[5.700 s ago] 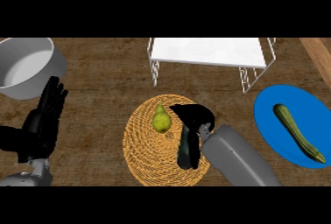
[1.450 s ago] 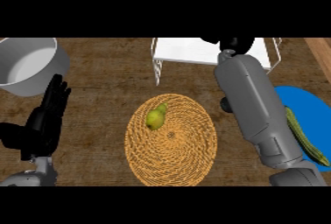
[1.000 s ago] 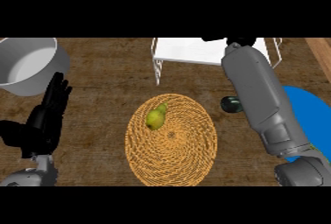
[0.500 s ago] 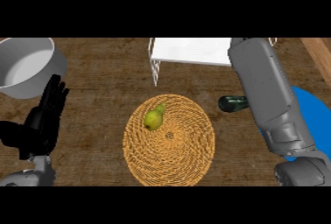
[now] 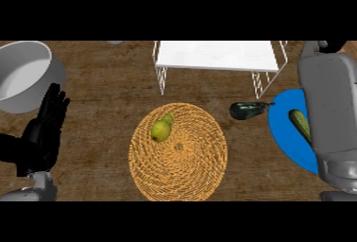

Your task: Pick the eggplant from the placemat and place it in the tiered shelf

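Here, in the head view, the eggplant [image 5: 247, 110], dark, glossy and stubby, lies on the counter [image 5: 105, 108] off the placemat [image 5: 178, 160], just beside the blue plate [image 5: 284, 137], below the tiered shelf [image 5: 216, 55]. The left hand [image 5: 45, 130] rests at the left edge, fingers straight and together. The right hand [image 5: 333, 45] barely shows; its state cannot be told.

eggplant [image 5: 247, 110] before shelf [image 5: 216, 56], open counter [image 5: 105, 118] left of placemat [image 5: 178, 160]

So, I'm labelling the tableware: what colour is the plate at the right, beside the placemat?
Blue. The plate shows best in the head view, partly hidden by the right forearm.
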`<state>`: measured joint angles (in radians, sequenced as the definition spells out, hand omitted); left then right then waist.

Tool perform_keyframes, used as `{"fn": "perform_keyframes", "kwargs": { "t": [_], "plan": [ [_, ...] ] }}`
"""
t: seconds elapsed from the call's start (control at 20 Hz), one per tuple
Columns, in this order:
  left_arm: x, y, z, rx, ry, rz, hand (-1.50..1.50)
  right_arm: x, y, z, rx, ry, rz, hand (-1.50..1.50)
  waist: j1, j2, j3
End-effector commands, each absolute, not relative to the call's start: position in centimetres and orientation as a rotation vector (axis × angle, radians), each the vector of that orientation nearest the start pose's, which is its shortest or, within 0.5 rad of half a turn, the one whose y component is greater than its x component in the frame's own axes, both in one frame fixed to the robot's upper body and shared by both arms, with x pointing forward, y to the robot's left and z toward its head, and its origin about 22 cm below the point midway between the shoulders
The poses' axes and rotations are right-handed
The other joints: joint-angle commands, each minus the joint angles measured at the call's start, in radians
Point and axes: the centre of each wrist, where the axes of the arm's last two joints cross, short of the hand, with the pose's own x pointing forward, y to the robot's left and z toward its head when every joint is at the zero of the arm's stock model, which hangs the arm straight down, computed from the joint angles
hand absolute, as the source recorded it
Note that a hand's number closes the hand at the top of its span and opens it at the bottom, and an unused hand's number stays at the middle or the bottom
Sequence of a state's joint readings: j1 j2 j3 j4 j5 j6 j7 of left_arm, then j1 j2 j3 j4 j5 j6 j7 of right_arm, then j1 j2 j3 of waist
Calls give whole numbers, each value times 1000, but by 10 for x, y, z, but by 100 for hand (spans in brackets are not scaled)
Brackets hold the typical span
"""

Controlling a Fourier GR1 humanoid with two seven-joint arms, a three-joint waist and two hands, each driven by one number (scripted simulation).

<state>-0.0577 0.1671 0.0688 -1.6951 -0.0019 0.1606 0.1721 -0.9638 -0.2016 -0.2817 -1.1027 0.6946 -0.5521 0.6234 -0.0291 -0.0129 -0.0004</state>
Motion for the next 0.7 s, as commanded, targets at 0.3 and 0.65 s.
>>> {"fn": "perform_keyframes", "kwargs": {
  "t": [0.3, 0.65],
  "plan": [
    [257, 281, 43, 283, -1592, 74, 0, 305, -297, 221, -874, -1526, -322, -150, -9, 3, 0],
    [248, 265, 59, 252, -1589, 50, 0, 249, -328, 220, -870, -1548, -302, -150, 22, 10, 0]
  ]
}}
